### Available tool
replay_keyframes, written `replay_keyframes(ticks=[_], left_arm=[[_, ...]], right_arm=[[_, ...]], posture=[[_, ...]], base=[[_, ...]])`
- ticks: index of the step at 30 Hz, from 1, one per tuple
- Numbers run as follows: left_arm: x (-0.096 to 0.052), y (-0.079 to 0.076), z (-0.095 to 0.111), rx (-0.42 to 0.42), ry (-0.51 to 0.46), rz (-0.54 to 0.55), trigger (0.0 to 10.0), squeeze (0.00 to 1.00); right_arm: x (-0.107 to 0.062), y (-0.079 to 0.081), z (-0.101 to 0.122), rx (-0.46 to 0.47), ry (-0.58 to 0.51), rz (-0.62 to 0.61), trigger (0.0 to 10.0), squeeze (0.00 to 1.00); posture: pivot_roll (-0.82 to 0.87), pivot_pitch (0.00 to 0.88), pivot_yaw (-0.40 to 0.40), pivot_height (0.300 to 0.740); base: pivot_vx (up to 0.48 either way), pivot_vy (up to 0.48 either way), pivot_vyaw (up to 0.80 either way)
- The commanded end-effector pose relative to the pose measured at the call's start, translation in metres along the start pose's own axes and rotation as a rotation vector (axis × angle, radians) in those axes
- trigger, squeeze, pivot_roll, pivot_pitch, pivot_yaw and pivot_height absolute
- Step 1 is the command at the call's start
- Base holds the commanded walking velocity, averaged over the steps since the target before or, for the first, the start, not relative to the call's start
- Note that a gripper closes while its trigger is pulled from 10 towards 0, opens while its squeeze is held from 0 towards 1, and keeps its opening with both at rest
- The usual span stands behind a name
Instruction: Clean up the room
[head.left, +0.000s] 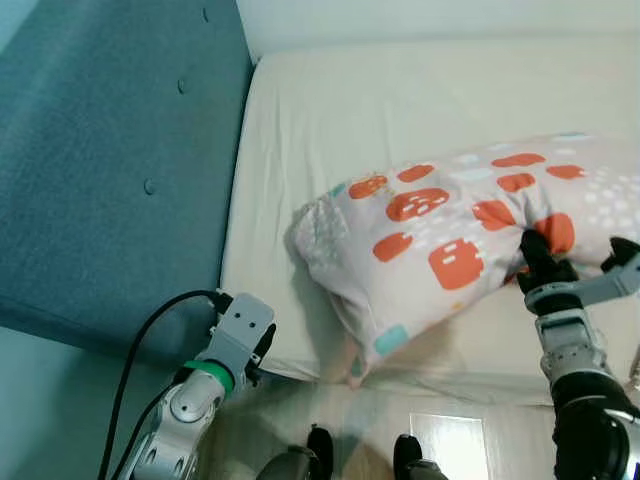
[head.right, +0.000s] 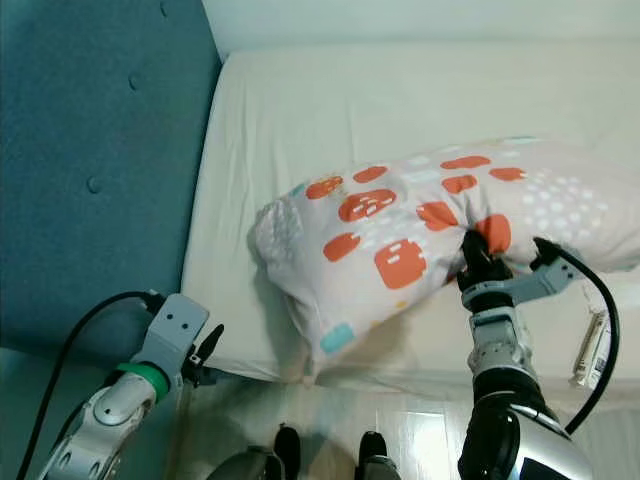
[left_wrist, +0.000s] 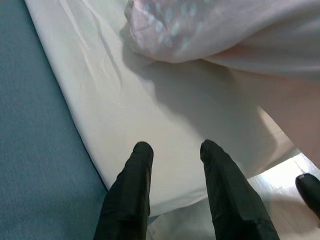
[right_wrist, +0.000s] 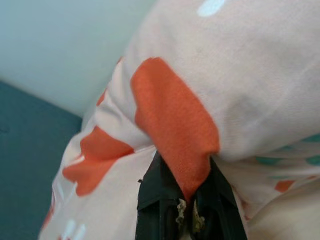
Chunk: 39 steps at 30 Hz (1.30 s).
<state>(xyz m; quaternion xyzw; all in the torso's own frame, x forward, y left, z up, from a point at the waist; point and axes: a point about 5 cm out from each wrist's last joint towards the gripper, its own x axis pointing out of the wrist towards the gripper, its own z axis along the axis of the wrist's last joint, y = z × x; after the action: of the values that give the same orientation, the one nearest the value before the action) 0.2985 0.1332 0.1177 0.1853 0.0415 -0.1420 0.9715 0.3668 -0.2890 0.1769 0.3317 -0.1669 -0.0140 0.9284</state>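
head camera looks down on a bed. i see a white mattress (head.left: 400, 110) with a teal padded headboard (head.left: 110, 150) along its left side and a pale wall beyond the far edge.

a pillow (head.left: 450, 230), pale with orange patches plus some white and light blue marks, sits over the near right part of the mattress. its left end droops toward the near edge of the bed; its right end runs out of frame. it looks lifted on the side where i hold it, with a shadow beneath on the sheet.

right gripper (head.left: 535, 262): up at the pillow's near side, fingers clamped on a fold of the cover. the wrist camera confirms this: both black fingers (right_wrist: 165, 192) pinch an orange patch of fabric between them, the cloth bunched right at the tips.

left gripper (left_wrist: 175, 152): low at the near left corner of the bed, just beside the mattress edge where it meets the headboard. in the wrist camera its two fingers (left_wrist: 135, 175) stand spread with a clear gap, nothing between them, pointing over the white sheet toward the pillow's drooping end. not touching the pillow.

a black cable (head.left: 135, 350) loops from the left arm. another cable (head.right: 600, 320) arcs off the right wrist in the right eye view.

pale wood floor (head.left: 450, 440) shows below the bed's near edge, with the robot's dark feet (head.left: 320, 450) on it.
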Motion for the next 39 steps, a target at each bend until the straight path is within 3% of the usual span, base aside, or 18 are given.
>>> replay_keyframes(ticks=[1,3,4,7,8,10,11,12,13,14,21,24,25,28,31,39], left_arm=[[-0.003,0.001,-0.015,-0.008,0.051,0.013,10.0,0.0],[-0.001,0.003,-0.013,-0.01,0.037,0.023,10.0,0.0],[-0.001,0.003,-0.013,-0.01,0.037,0.023,10.0,0.0],[0.003,0.014,-0.005,-0.015,0.0,0.052,10.0,0.0],[0.003,0.014,-0.005,-0.015,0.0,0.052,10.0,0.0],[0.006,0.023,0.002,-0.011,-0.023,0.077,10.0,0.0],[0.006,0.023,0.002,-0.011,-0.023,0.077,10.0,0.0],[0.007,0.028,0.004,-0.01,-0.031,0.087,10.0,0.0],[0.007,0.028,0.004,-0.01,-0.031,0.087,10.0,0.0],[0.008,0.033,0.007,-0.004,-0.044,0.096,10.0,0.0],[0.011,0.039,0.012,0.011,-0.065,0.1,10.0,0.0],[0.013,0.036,0.016,0.012,-0.083,0.084,10.0,0.0],[0.013,0.036,0.016,0.012,-0.083,0.084,10.0,0.0],[0.015,0.035,0.022,0.009,-0.107,0.075,10.0,0.0],[0.016,0.042,0.036,-0.01,-0.159,0.078,10.0,0.0],[0.013,0.058,0.064,-0.027,-0.273,0.077,10.0,0.0]], right_arm=[[0.001,-0.002,0.007,-0.066,-0.007,-0.002,0.0,0.0],[0.007,0.005,0.013,-0.154,0.011,0.041,0.0,0.0],[0.007,0.005,0.013,-0.154,0.011,0.041,0.0,0.0],[0.015,0.016,0.027,-0.303,0.021,0.108,0.0,0.0],[0.015,0.016,0.027,-0.303,0.021,0.108,0.0,0.0],[0.02,0.022,0.038,-0.438,0.011,0.131,0.0,0.0],[0.02,0.022,0.038,-0.438,0.011,0.131,0.0,0.0],[0.022,0.025,0.042,-0.504,0.007,0.137,2.7,0.0],[0.022,0.025,0.042,-0.504,0.007,0.137,2.7,0.0],[0.025,0.03,0.049,-0.524,-0.016,0.152,10.0,0.0],[0.032,0.047,0.063,-0.533,-0.099,0.225,10.0,0.0],[0.041,0.08,0.076,-0.664,-0.169,0.355,10.0,0.0],[0.041,0.08,0.076,-0.664,-0.169,0.355,10.0,0.0],[0.045,0.099,0.085,-0.759,-0.197,0.441,10.0,0.0],[0.05,0.12,0.09,-0.892,-0.191,0.529,10.0,0.0],[0.056,0.137,0.093,-0.995,-0.174,0.589,10.0,0.0]], posture=[[-0.03,0.251,0.17,0.74],[-0.04,0.242,0.166,0.74],[-0.04,0.242,0.166,0.74],[-0.05,0.227,0.155,0.74],[-0.05,0.227,0.155,0.74],[-0.06,0.22,0.153,0.74],[-0.06,0.22,0.153,0.74],[-0.06,0.219,0.154,0.74],[-0.06,0.219,0.154,0.74],[-0.07,0.217,0.157,0.74],[-0.07,0.209,0.168,0.74],[-0.08,0.205,0.172,0.74],[-0.08,0.205,0.172,0.74],[-0.08,0.203,0.174,0.74],[-0.09,0.201,0.173,0.74],[-0.09,0.2,0.164,0.74]], base=[[0.0,0.0,0.0],[0.0,0.0,0.0],[0.0,0.0,0.0],[0.0,0.0,0.0],[0.0,0.0,0.0],[0.0,0.0,0.0],[0.0,0.0,0.0],[0.0,0.0,0.0],[0.0,0.0,0.0],[0.0,0.0,0.0],[0.0,0.0,0.0],[0.0,0.0,0.0],[0.0,0.0,0.0],[0.0,0.0,0.0],[0.0,0.0,0.0],[0.0,0.0,0.0]])
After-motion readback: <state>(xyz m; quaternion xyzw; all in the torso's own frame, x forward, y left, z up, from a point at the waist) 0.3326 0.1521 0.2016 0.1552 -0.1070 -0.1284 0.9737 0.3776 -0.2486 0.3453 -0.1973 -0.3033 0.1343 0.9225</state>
